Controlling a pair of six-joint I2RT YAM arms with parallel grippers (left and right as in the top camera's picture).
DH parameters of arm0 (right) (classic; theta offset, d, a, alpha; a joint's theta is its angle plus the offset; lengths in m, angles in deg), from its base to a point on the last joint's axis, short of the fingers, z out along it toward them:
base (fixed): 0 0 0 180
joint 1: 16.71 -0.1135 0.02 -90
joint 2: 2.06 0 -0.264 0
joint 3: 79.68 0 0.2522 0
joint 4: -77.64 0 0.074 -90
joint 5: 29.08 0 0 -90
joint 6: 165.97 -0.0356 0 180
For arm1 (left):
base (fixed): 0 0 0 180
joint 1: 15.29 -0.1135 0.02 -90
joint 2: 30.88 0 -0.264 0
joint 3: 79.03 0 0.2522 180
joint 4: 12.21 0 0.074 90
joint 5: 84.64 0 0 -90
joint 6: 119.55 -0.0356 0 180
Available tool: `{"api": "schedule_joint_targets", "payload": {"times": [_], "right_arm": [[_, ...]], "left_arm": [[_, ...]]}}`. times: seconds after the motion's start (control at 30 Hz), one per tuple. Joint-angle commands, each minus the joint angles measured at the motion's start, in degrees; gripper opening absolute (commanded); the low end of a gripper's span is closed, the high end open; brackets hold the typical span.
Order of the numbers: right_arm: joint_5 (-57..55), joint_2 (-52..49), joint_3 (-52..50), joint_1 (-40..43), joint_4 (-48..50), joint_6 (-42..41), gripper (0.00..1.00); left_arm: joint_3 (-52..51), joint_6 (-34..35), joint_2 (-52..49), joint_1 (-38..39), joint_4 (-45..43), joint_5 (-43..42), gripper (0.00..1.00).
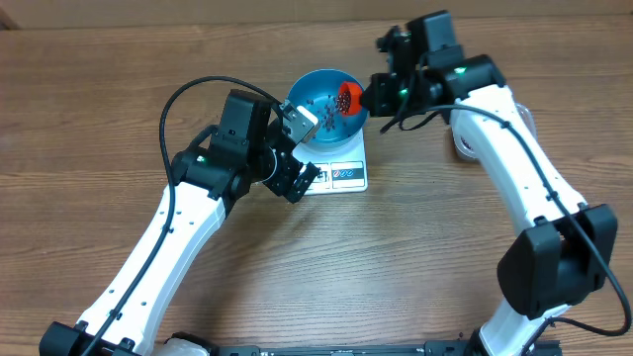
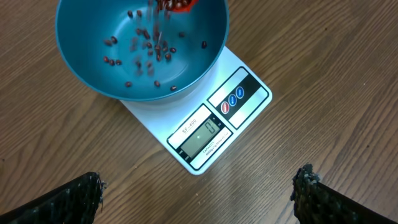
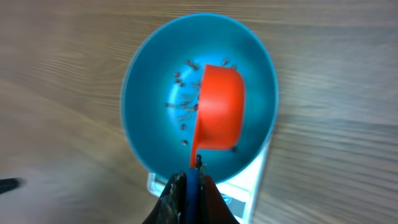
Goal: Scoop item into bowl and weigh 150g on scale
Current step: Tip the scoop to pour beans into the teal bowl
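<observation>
Scoop hides bowl centre; beans blurred, perhaps falling.

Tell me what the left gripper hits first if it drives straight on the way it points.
Probably the scale, its display end, ahead between the open fingers; the table could come first, depth unclear.

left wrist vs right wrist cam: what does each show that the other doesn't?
Left wrist only: the readable display of the scale, plus the open left claw. Right wrist only: the whole orange scoop tipped over the blue bowl, its handle in the shut right claw. Both: the bowl on the scale, beans inside.
</observation>
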Motion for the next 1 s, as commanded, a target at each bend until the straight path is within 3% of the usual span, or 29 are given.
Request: {"api": "schedule_joint_targets", "payload": {"times": [0.0, 0.2, 0.97], "right_arm": [[-16.8, 0.2, 2.1, -4.6, -0.1, 3.2, 0.04], [-30.7, 0.2, 2.1, -10.3, 0.1, 3.2, 0.04], [-25.4, 1.8, 4.2, -11.5, -0.8, 4.0, 0.04]], "left_arm": [[1.2, -0.2, 0.1, -0.1, -0.2, 0.3, 1.0], [1.2, -0.2, 0.1, -0.1, -0.2, 0.3, 1.0], [1.2, -0.2, 0.1, -0.1, -0.2, 0.3, 1.0]]}}
